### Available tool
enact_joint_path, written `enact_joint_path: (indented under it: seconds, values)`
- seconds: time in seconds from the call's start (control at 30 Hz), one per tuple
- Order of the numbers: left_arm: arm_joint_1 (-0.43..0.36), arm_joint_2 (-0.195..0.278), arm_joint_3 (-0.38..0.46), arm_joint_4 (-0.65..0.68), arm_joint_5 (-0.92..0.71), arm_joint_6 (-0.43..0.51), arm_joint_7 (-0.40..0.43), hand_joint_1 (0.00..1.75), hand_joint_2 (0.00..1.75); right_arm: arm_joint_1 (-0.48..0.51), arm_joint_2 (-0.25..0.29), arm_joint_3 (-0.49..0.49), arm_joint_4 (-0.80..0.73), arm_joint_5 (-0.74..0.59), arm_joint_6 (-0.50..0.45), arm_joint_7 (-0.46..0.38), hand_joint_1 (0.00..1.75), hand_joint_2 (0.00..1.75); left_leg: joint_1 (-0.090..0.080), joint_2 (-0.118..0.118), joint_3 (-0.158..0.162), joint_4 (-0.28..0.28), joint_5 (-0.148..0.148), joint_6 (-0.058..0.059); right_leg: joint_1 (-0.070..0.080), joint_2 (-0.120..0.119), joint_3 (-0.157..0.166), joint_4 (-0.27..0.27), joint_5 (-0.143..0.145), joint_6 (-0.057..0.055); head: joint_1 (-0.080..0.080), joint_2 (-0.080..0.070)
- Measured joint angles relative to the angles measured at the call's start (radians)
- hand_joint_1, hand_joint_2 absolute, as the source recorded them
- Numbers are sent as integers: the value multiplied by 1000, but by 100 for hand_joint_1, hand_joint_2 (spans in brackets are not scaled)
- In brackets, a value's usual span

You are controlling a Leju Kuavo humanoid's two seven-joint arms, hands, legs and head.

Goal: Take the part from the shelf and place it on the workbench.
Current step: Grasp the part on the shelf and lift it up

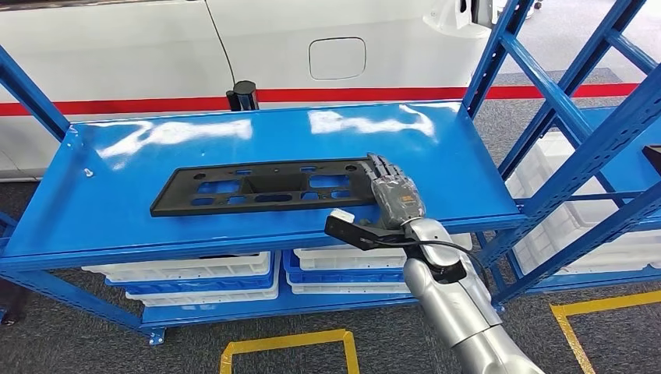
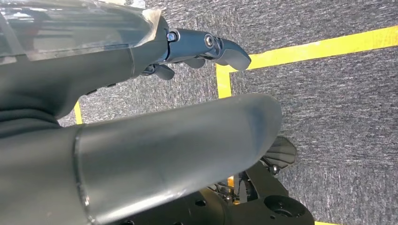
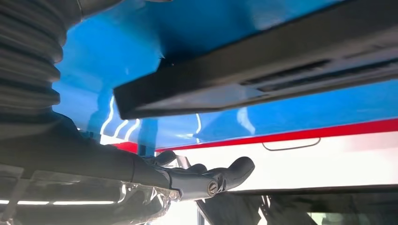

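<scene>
A long flat black part (image 1: 257, 185) with several cut-outs lies on the blue shelf board (image 1: 117, 226). My right hand (image 1: 394, 195) is at the part's right end, with its fingers stretched over that end from above. In the right wrist view the part's edge (image 3: 263, 75) runs close by, and the right hand's fingers (image 3: 206, 178) are extended and stand apart from it. My left hand (image 2: 197, 47) hangs over the floor and holds nothing.
White bins (image 1: 195, 280) sit on the lower shelf level. A second blue rack (image 1: 592, 148) with slanted braces stands to the right. A white car body (image 1: 335, 54) with a red stripe is behind the shelf. Yellow tape (image 1: 288, 343) marks the grey floor.
</scene>
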Motion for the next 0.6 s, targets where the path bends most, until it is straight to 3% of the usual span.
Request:
enact_joint_path:
  seconds: [0.6]
  values:
    - [0, -2, 0, 2, 0, 9, 0, 0, 0, -41, 57, 4, 41, 0, 6, -1, 0, 175, 0, 0, -1, 0, 0, 0, 0, 0, 0, 0, 0, 0, 0, 0]
